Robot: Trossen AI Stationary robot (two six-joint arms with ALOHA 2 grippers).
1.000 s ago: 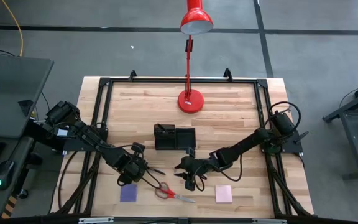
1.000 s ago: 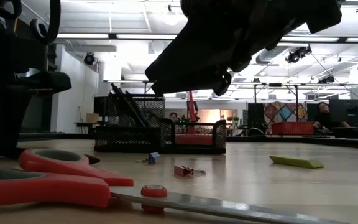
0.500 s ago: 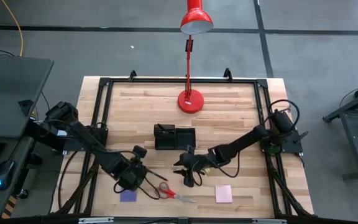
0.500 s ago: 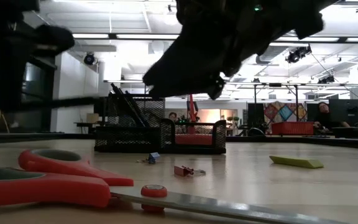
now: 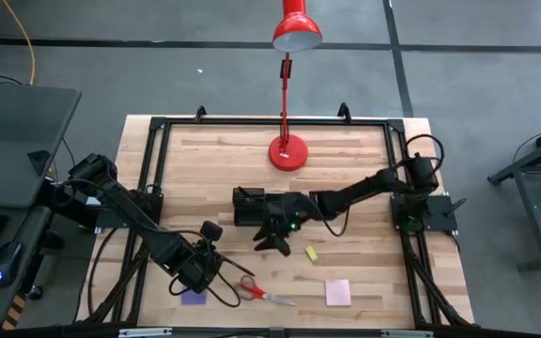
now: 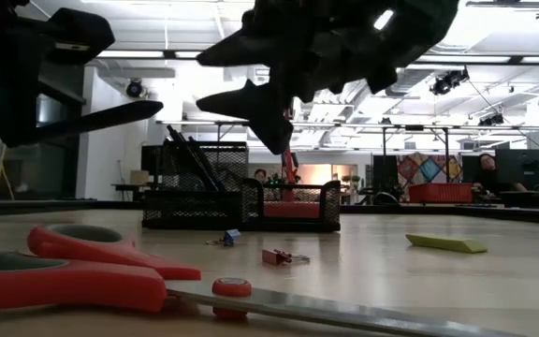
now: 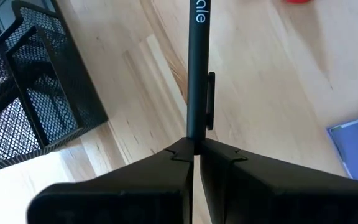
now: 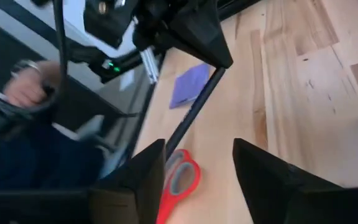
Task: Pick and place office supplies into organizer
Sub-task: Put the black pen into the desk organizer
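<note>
My left gripper hangs over the table's near left part, shut on a thin black pen. In the low view the pen sticks out above the red-handled scissors. My right gripper hovers open just in front of the black mesh organizer, nothing between its fingers. A purple pad, a pink pad and a small yellow block lie flat on the wood. My left gripper pinches the pen's barrel beside its clip between its two fingertips. The fingers slant down from above. The pen juts out past them toward the table's right, clear of the table, its free end a little raised.
A red desk lamp stands on its base at the far middle. Two small binder clips, one red and one blue, lie in front of the organizer. Pens stand slanted in the organizer's left compartment. People sit in the room beyond.
My right gripper has swung from the near middle toward the organizer, rolling as it went, and its fingers now stand wider apart; the yellow block shows behind it. My left gripper has risen and drawn toward the near edge, lifting the pen clear of the table.
</note>
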